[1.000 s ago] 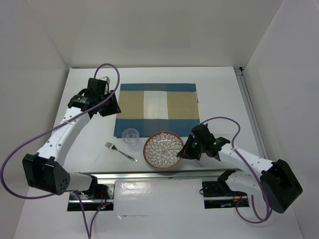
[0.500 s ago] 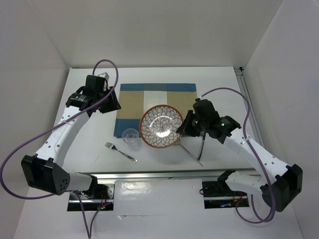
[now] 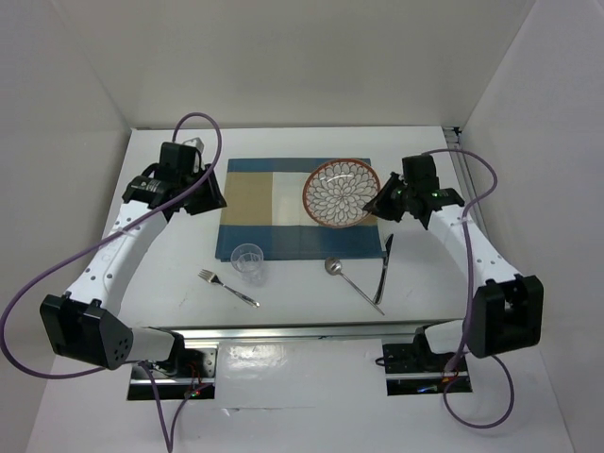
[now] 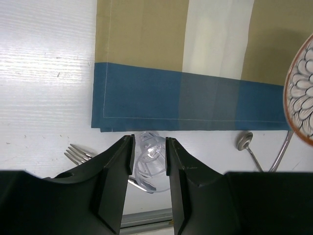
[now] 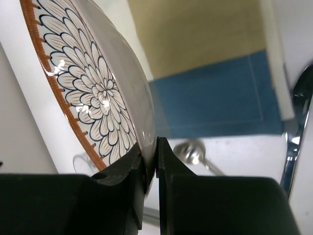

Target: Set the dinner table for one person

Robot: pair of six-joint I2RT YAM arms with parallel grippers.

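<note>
The white dinner table [image 3: 170,255] bears a blue-and-tan striped placemat [image 3: 274,212]. My right gripper [image 3: 382,203] is shut on the rim of a flower-patterned plate with an orange rim [image 3: 342,192]. It holds the plate tilted above the placemat's right part. In the right wrist view the fingers [image 5: 155,147] pinch the plate's edge [image 5: 93,88]. My left gripper [image 3: 209,200] is open and empty, held high over the placemat's left edge. A clear glass [image 3: 248,258] stands on the table just in front of the placemat's near edge and shows far below between the left fingers [image 4: 149,156].
A fork [image 3: 226,288] lies on the table left of the glass. A spoon [image 3: 351,283] and a knife [image 3: 385,269] lie near the placemat's near right corner. White walls enclose the table on three sides. A metal rail runs along the near edge.
My right gripper carried the plate from the table's near middle up and to the right, over the placemat's right part. The spoon and knife came into view. The left arm stayed put.
</note>
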